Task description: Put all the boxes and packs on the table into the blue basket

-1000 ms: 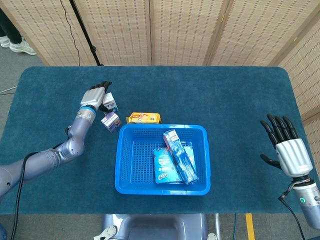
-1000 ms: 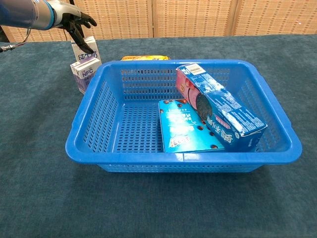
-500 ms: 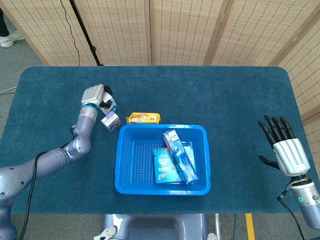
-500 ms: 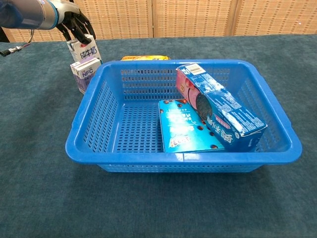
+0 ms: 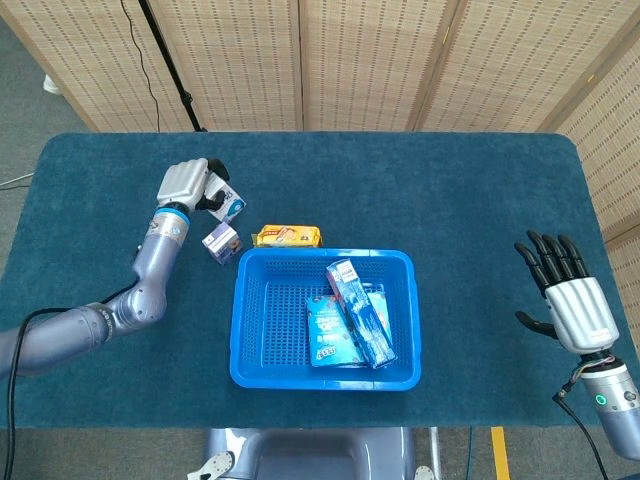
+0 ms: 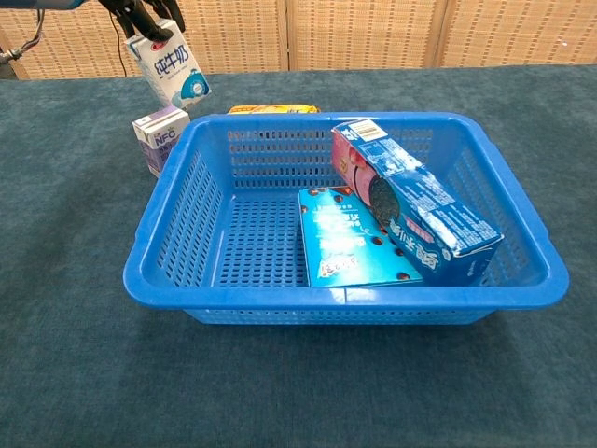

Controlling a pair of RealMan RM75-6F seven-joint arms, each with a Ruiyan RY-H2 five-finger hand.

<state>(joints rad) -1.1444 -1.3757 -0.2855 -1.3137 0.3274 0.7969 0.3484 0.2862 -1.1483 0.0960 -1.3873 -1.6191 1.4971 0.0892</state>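
- Lifted since a second ago, the white-and-blue milk carton (image 6: 173, 72) now hangs clear of the table (image 5: 470, 190), tilted, gripped at its top by the left hand (image 5: 183, 185), which earlier only touched it where it stood.
- Below it, the purple NFC carton (image 6: 159, 138) stands upright on the table, just outside the far left corner of the blue basket (image 5: 246, 352), unmoved.
- Behind the basket's far wall lies a yellow pack (image 5: 287, 236), flat on the table, close to the rim.
- Inside the basket, a blue flat box (image 6: 350, 235) lies on the floor toward the right half.
- Across that box a long red-and-blue box (image 6: 415, 203) leans, one end propped near the far wall, the other resting toward the near right corner.
- The basket's left half shows bare mesh floor.
- The right hand (image 5: 575, 302) hovers well off to the basket's right near the table edge, fingers spread wide, holding nothing.
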